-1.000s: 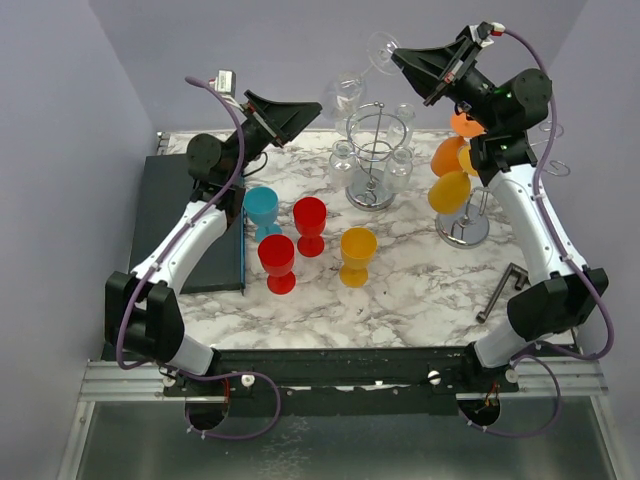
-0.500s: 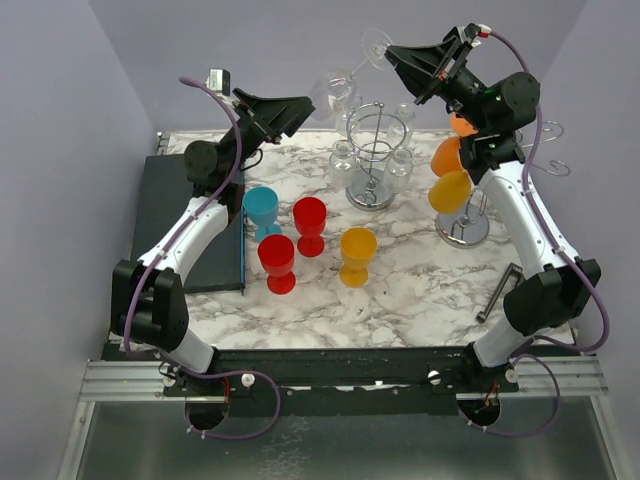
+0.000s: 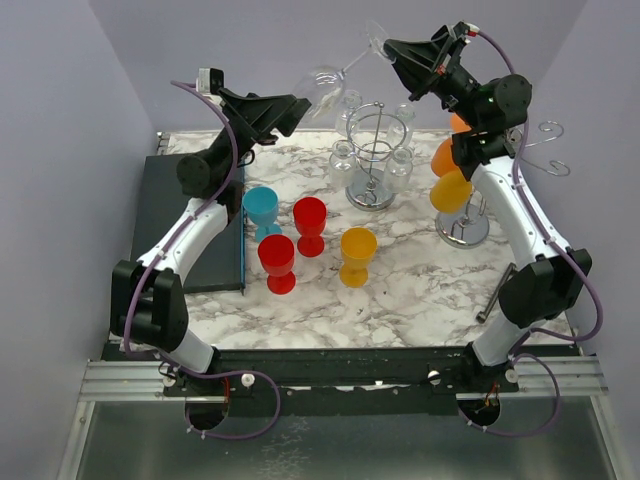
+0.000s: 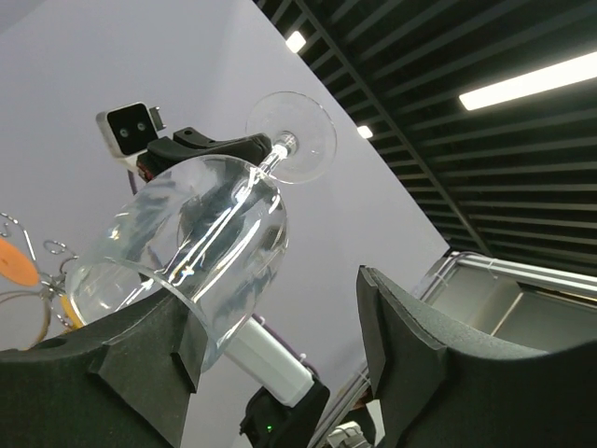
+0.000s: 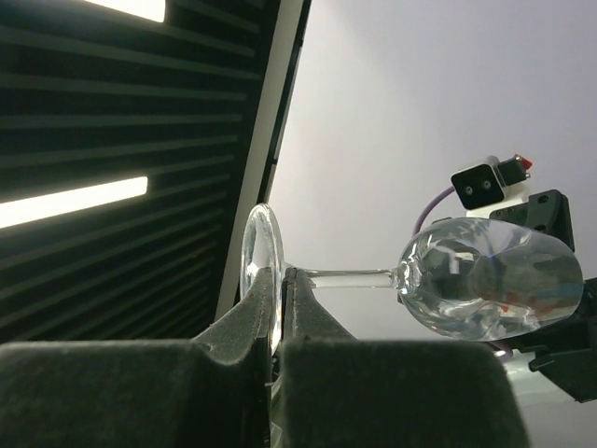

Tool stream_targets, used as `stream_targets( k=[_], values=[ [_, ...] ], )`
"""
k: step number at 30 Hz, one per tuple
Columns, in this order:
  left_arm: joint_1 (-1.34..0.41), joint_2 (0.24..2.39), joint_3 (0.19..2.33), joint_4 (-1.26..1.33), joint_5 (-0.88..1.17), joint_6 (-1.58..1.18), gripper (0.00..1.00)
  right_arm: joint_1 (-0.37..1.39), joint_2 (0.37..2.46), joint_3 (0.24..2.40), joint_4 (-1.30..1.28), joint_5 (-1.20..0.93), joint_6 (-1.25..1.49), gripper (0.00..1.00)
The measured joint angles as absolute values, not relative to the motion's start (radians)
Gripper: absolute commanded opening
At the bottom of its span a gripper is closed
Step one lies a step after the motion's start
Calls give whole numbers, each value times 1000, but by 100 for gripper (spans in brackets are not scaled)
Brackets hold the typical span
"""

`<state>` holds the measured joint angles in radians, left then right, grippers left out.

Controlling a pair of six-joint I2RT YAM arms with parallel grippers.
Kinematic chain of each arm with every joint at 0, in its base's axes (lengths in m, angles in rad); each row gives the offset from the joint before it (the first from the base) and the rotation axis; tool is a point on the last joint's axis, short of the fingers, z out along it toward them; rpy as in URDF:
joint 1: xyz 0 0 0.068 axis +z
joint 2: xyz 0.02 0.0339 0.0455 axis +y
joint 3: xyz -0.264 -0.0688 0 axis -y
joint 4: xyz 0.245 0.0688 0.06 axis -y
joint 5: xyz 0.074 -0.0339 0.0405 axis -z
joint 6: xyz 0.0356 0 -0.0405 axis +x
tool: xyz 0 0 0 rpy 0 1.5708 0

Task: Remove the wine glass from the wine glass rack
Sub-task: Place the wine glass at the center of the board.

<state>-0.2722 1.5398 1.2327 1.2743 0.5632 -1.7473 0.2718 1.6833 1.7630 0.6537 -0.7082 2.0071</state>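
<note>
High above the marbled table point(image 3: 420, 290), the right gripper point(image 3: 392, 48) pinches the foot of a clear wine glass point(image 3: 322, 84), its two fingers pressed tight on either side of the thin disc. The glass lies almost on its side in the air, its stem running out from that grip and its bowl pointing toward the left arm. There the left gripper point(image 3: 300, 105) stands wide apart, with the bowl at the tip of one finger: the near finger point(image 4: 140, 364) sits at the rim, while the far one point(image 4: 420, 355) is clear of the glass. The glass hangs well above and to the left of the wire wine glass rack point(image 3: 375, 150), where other clear glasses hang. Blue point(image 3: 261, 208), red point(image 3: 310, 222) and yellow point(image 3: 358, 252) goblets stand on the table below.
</note>
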Motion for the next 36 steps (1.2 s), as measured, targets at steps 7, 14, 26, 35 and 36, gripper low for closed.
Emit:
stream_targets(
  k=[7,14,26,35,36],
  values=[
    [-272,1528,1234,1301,548,-1802,45,287,1687,1764,657,-708,2020,1],
    [-277,1508,1234,1320,528,-1834,1,292,1680,1755,648,-709,1999,1],
    [-286,1367,1233,1174,577,-1757,0,293,1533,1756,284,-683,1600,63],
    [-290,1168,1299,655,630,-1450,0,292,1427,1832,-208,-438,1177,100],
    [-290,1157,1322,567,632,-1411,0,290,1414,1845,-256,-401,1135,100]
  ],
)
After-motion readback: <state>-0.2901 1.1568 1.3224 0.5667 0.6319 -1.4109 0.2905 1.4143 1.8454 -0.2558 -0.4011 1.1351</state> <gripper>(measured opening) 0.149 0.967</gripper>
